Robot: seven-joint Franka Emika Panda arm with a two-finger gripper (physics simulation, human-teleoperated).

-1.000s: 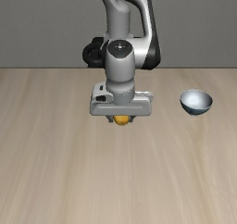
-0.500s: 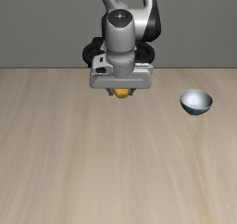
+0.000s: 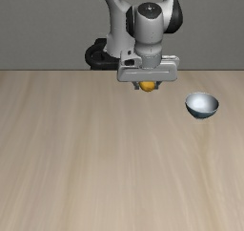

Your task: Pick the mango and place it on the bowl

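Closest to us, the bowl (image 3: 202, 105), small, round and grey-blue, open side up, alone on the table (image 3: 67, 168) over at the exterior view's right. Nothing in it yet.

Back from there, and toward the exterior view's left, the claw (image 3: 148, 83) hangs pointing straight down, and there's the mango (image 3: 148, 86), a little orange-yellow lump peeking out beneath the wide grey hand. The claw is clamped on it from both sides, and by my read the fruit is up off the wood, carried in the air. Mango and bowl are near each other but clearly apart, so the crossing and the drop are not yet done.

Now, the dangers. That mango is small and rounded, and only its lower part shows below the hand, so a shallow pinch could let it squirt out on a quick sideways swing. The bowl is a small target: release off-centre and the fruit clips the rim and rolls away across the table. Let go from too high and it may bounce out, or knock that light-looking bowl aside. Come down too low and the fingers themselves could shove the bowl.

The surface: pale wood grain, flat, smooth-looking, with no edge or lip to stop a runaway fruit.

Farther back, the arm (image 3: 122, 20) rises white and grey from its dark base (image 3: 98, 55) at the table's far edge, and behind it all a plain grey wall (image 3: 38, 25).
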